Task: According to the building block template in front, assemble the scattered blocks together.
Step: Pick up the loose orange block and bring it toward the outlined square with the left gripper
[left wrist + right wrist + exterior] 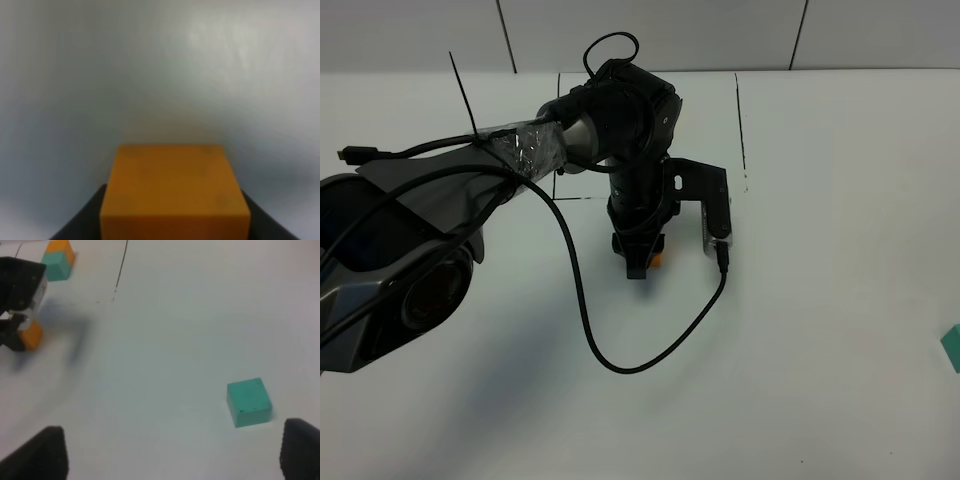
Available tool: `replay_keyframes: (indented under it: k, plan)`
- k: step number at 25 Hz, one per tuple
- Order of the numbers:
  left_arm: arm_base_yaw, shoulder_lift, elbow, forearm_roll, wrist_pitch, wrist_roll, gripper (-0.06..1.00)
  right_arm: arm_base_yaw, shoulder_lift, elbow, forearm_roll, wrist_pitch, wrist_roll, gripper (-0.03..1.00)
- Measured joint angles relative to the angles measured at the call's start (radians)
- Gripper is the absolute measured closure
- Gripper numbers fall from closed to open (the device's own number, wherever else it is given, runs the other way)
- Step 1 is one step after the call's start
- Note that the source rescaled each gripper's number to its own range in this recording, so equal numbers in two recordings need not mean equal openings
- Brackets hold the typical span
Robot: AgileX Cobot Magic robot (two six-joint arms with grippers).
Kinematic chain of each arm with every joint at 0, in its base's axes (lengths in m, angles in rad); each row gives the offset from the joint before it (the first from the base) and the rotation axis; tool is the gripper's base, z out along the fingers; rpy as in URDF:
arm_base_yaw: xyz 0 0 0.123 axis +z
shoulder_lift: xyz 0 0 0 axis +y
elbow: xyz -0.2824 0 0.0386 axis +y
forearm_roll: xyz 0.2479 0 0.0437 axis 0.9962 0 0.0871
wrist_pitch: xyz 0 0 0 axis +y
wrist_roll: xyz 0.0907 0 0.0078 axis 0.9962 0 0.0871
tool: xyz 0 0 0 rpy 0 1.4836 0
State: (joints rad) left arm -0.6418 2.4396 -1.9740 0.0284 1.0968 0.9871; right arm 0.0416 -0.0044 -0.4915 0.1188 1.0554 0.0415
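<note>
My left gripper (pixel 640 258) reaches to the table's middle and is shut on the orange cube (pixel 659 260). The cube fills the bottom of the left wrist view (pixel 174 192), between the black fingers (pixel 82 222). The right wrist view shows this gripper with the orange cube (pixel 31 335) low over the table. The teal-green cube (pixel 248 402) lies alone near my right gripper (pixel 172 450), which is open and empty. That cube shows at the right edge of the high view (pixel 952 347). The framed orange-and-teal template (pixel 57 260) stands at the back; the arm hides it in the high view.
Thin black drawn lines (pixel 741 120) mark the white table (pixel 820 300) at the back. A black cable (pixel 620 365) loops from the left arm over the table. The left arm's bulk (pixel 410 260) covers the table's left side.
</note>
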Motion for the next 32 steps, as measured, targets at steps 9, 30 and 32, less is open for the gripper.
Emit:
replay_keyframes:
  k: [9,30,32]
  plan:
    - [0.0,0.0,0.0,-0.001,-0.011,0.002,0.9,0.0,0.0,0.0,0.0,0.0,0.0,0.24]
    - [0.007,-0.214,0.0,-0.028,0.01,-0.218,-0.01,0.0,0.0,0.0,0.0,0.0,0.002,0.24]
    - [0.025,-0.248,0.0,-0.028,0.009,-0.28,-0.01,0.0,0.0,0.0,0.0,0.0,0.002,0.24]
